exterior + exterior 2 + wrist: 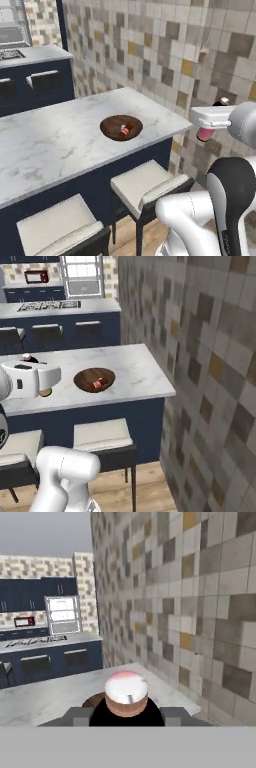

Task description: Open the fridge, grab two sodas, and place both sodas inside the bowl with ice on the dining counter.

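Observation:
My gripper (206,120) is shut on the pink soda (205,134), whose whitish cap pokes up above the hand. It hangs in the air off the near side of the dining counter (60,135), to the right of the bowl (107,125) in the left base view. The dark wooden bowl holds the brown soda with a red label (125,130), lying on its side. In the right base view the hand (37,378) is left of the bowl (82,378). In the hand view the pink soda (126,693) sits between the fingertips (75,716), with the bowl's rim (92,701) just behind. The fridge is in the far background, beyond the stovetop counter.
Cushioned stools (145,185) (60,225) stand along the near side of the dining counter. A tiled wall (175,50) runs close along its right end. A navy counter with a stovetop (50,306) lies behind, with a red microwave (36,276) beyond it.

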